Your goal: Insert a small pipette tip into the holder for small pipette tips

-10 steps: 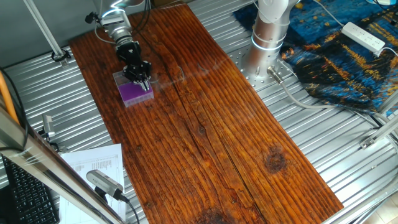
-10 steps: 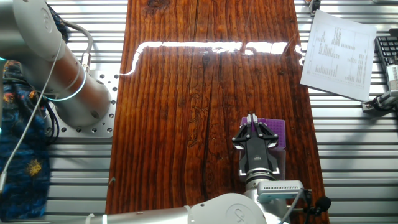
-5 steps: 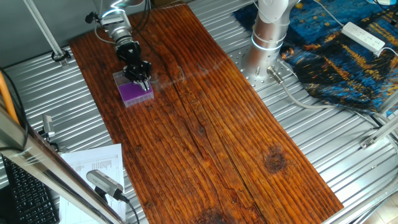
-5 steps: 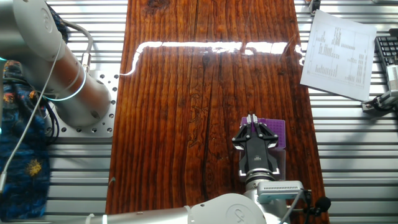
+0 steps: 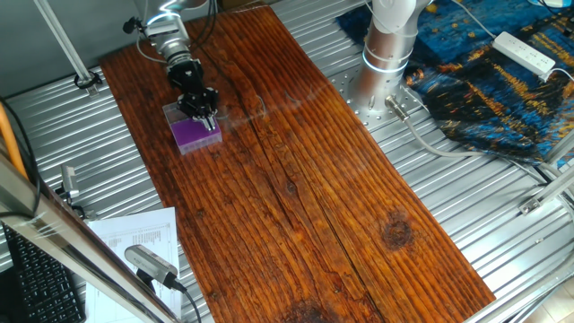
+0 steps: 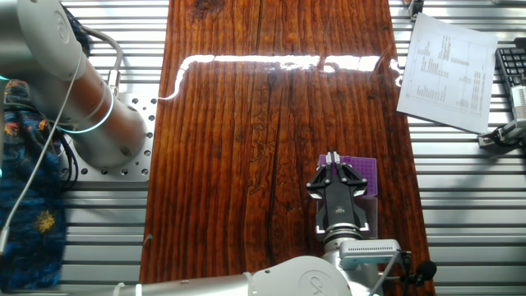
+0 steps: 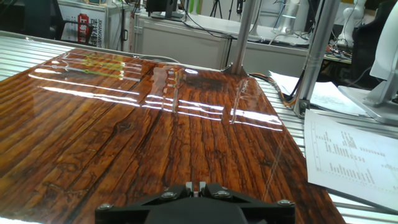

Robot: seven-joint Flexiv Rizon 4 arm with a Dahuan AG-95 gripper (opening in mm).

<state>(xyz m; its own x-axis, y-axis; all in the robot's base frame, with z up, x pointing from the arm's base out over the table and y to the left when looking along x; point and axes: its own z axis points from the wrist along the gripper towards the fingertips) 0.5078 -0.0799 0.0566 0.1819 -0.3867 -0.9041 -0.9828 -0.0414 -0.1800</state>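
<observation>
The holder for small pipette tips (image 5: 191, 135) is a clear box with a purple top rack at the far left of the wooden board; in the other fixed view (image 6: 366, 174) my hand covers its left part. My gripper (image 5: 207, 121) points mostly level over the holder's near edge, and it also shows in the other fixed view (image 6: 331, 154). In the hand view the gripper (image 7: 195, 185) has its pads nearly together with a tiny pale sliver between them, seemingly the small pipette tip (image 7: 195, 193). The holder is out of sight in the hand view.
A printed paper sheet (image 5: 134, 238) and a keyboard lie left of the board; the sheet also shows in the other fixed view (image 6: 448, 70). The arm's base (image 5: 386, 54) stands on the ribbed metal table beside a blue patterned cloth (image 5: 502, 90) and a white power strip (image 5: 525, 52).
</observation>
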